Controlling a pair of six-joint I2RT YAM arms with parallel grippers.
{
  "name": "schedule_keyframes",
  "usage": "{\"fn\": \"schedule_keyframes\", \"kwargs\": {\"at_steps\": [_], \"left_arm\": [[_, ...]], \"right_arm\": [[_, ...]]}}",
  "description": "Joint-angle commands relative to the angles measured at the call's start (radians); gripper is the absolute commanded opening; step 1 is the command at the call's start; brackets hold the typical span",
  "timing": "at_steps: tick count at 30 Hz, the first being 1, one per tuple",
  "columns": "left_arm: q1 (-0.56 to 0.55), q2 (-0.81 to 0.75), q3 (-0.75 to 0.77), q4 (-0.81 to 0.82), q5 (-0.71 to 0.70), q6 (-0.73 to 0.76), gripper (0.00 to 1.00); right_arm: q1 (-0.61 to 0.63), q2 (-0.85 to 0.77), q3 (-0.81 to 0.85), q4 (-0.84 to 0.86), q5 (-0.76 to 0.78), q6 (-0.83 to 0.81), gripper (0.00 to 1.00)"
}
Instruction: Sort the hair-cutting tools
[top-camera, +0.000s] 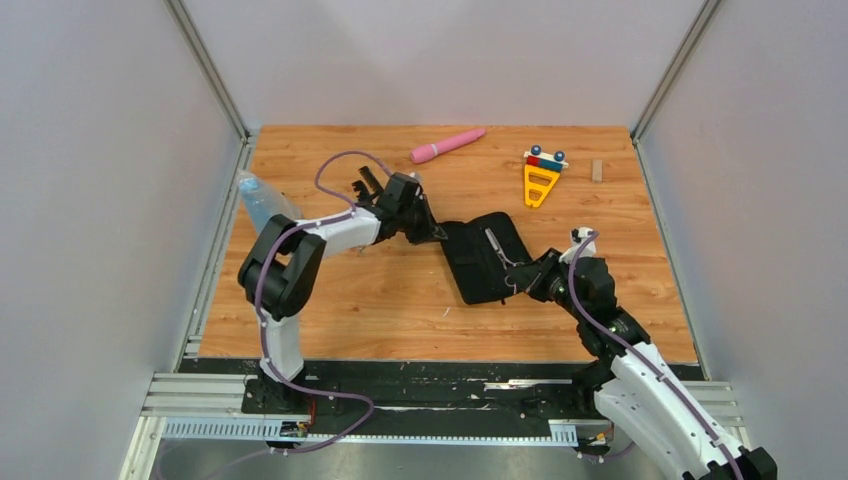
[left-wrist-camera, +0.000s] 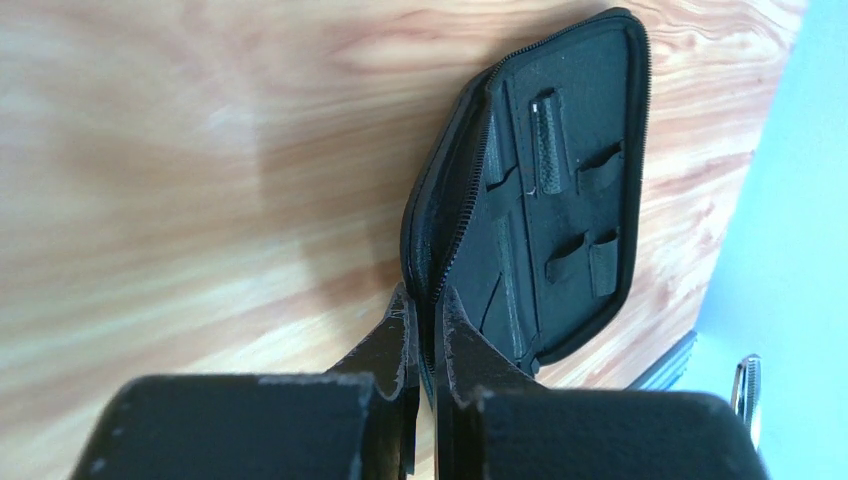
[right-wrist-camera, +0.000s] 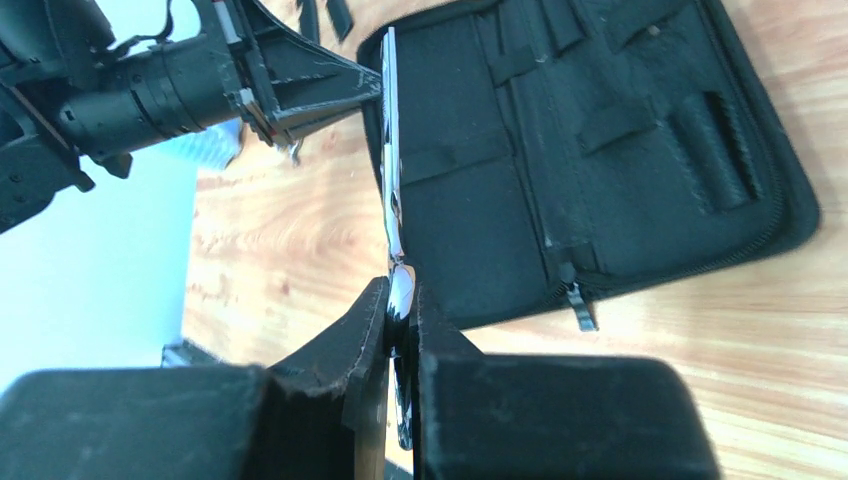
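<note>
Two end effectors closed, left end effector (left-wrist-camera: 425, 335) clamped on the open case's (top-camera: 478, 268) left edge, scissors (right-wrist-camera: 391, 160) pinched by right end effector (right-wrist-camera: 402, 312), blades held over the case, at mid surface (top-camera: 390, 295).

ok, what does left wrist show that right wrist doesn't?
Left wrist only: the black case up close, its zip edge seated between the left fingers, which are shut on it. Right wrist only: the right fingers shut on silver scissors, blade running along the case's edge; the zip pull. Both: the open case with its elastic loops, the wooden table, the left fingers at the case's edge.
</note>
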Motion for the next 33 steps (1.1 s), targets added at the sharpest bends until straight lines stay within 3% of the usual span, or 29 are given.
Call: {"fn": "schedule_keyframes", "kwargs": {"at_steps": [1, 9, 19, 26, 33], "left_arm": [[0.025, -0.172, -0.141, -0.096, -0.138, 0.010, 0.00], [0.074, -0.438, -0.382, -0.160, -0.236, -0.057, 0.00], [0.097, -0.606, -0.555, -0.156, -0.315, -0.188, 0.00], [0.097, -0.625, -0.618, -0.092, -0.279, -0.240, 0.00], [0.097, -0.627, -0.656, -0.056, -0.249, -0.270, 0.00]], "right_arm": [[-0.069, 0.032, 0.037, 0.041, -0.260, 0.027, 0.00], [-0.291, 0.131, -0.025, 0.045, -0.589, 0.050, 0.00], [-0.318, 0.316, -0.032, 0.132, -0.800, 0.004, 0.00], [-0.318, 0.491, -0.044, 0.235, -0.867, 0.012, 0.00], [-0.318, 0.571, -0.071, 0.292, -0.817, 0.029, 0.00]]}}
